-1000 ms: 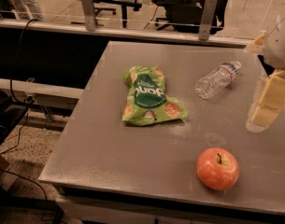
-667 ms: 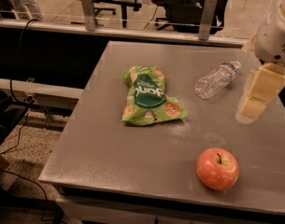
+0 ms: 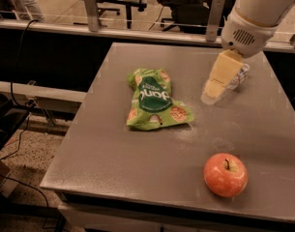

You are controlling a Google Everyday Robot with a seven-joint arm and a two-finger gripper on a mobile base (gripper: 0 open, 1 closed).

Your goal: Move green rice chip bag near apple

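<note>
Camera view: gripper (image 3: 213,87) over half-hidden bottle (image 3: 242,75)

Dim amber light tints the gripper (image 3: 211,91), over the table (image 3: 113,153) at right.

The end effector (image 3: 213,86) hangs tilted down-left below the white wrist (image 3: 247,32).
</note>
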